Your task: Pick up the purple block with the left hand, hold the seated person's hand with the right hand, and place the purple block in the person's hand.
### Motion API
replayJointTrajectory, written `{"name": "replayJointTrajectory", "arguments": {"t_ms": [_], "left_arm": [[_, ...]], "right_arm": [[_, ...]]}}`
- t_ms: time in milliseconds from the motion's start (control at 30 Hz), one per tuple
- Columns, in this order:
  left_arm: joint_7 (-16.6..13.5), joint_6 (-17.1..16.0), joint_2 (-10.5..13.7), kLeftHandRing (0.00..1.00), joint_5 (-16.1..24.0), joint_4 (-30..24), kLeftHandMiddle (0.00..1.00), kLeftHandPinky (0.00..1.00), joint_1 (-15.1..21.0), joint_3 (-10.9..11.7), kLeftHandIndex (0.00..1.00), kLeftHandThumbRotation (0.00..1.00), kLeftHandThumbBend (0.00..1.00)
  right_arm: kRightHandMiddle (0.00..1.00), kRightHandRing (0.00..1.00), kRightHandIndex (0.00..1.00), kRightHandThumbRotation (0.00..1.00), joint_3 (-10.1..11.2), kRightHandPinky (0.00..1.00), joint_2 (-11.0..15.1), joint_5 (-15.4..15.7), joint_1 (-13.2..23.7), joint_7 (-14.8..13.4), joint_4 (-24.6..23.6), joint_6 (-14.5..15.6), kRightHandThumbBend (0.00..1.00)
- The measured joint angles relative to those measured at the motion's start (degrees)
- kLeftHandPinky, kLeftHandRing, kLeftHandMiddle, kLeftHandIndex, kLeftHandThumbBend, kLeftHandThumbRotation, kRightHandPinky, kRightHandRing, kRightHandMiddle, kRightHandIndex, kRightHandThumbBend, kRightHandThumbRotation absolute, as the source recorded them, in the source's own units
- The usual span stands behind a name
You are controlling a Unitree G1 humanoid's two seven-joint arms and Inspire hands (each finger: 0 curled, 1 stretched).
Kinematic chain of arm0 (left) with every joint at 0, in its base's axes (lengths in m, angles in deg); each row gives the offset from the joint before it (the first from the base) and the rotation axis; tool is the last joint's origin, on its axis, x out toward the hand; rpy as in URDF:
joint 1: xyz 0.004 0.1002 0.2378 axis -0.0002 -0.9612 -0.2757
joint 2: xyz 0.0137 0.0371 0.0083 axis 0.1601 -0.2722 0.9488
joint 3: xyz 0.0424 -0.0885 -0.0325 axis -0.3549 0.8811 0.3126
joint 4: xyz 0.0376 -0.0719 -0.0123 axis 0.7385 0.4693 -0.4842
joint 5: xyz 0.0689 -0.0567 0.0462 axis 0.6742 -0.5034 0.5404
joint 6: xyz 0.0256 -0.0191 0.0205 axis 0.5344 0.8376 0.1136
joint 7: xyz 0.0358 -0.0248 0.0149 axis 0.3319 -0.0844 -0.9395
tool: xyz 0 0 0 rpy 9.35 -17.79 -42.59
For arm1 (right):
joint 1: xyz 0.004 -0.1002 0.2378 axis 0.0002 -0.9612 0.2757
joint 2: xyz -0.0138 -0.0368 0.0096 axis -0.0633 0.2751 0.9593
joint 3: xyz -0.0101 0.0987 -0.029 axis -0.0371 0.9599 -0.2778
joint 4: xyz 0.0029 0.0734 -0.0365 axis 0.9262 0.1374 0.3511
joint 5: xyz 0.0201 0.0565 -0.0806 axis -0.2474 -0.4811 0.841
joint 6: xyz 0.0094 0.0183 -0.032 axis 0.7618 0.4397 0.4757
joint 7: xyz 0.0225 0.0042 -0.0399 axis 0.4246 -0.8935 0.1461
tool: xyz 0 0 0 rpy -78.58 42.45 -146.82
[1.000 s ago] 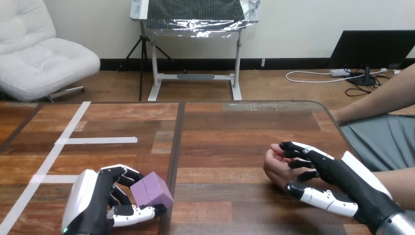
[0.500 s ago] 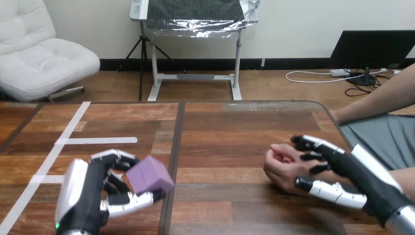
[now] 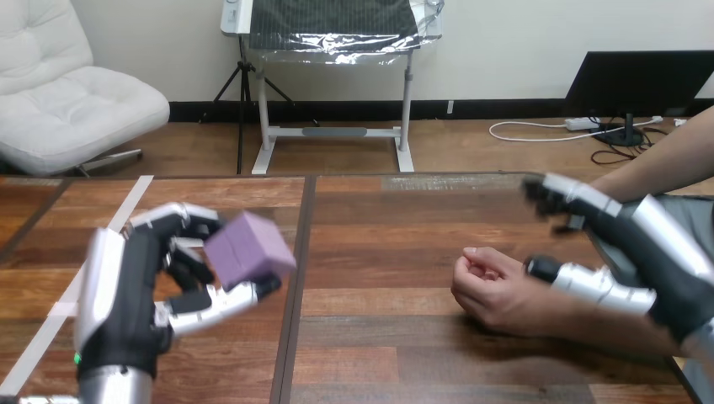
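The wooden surface (image 3: 396,337) spans the view, with white tape strips (image 3: 126,220) on its left part. Over that left part stands the left robot hand (image 3: 126,290), back turned to the view's left, its fingers curled over the top of the purple block and its thumb tucked under it, so the block is gripped between them. At the right, the right robot hand (image 3: 665,257) hangs spread and loose, fingers reaching out above and apart from the person's hand, thumb held above the person's wrist, holding nothing. The person's hand (image 3: 497,290) rests on the surface, loosely curled. The purple block (image 3: 248,248) sits tilted in the left robot hand, well apart from the person's hand
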State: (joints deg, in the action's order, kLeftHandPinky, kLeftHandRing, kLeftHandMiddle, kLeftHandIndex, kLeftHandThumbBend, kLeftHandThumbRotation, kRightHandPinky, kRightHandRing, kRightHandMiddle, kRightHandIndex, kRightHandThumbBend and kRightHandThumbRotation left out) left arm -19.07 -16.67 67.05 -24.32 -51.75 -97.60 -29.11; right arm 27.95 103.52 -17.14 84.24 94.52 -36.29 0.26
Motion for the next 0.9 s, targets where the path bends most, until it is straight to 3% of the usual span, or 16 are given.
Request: {"name": "replayJointTrajectory", "arguments": {"t_ms": [467,900], "left_arm": [[0.2,-1.2,-1.6,0.31,0.0,-1.4,0.37,0.26,1.7,1.1,0.43,0.0,0.57],[0.5,-1.8,-1.8,0.3,0.0,-1.3,0.36,0.25,1.7,2.0,0.42,0.0,0.58]], "right_arm": [[0.86,0.85,0.87,0.72,2.4,0.79,0.1,-1.3,4.7,-1.3,0.0,-3.0,0.87],[0.87,0.84,0.88,0.76,2.3,0.76,0.1,2.4,4.8,-2.6,2.5,-3.0,0.92]]}}
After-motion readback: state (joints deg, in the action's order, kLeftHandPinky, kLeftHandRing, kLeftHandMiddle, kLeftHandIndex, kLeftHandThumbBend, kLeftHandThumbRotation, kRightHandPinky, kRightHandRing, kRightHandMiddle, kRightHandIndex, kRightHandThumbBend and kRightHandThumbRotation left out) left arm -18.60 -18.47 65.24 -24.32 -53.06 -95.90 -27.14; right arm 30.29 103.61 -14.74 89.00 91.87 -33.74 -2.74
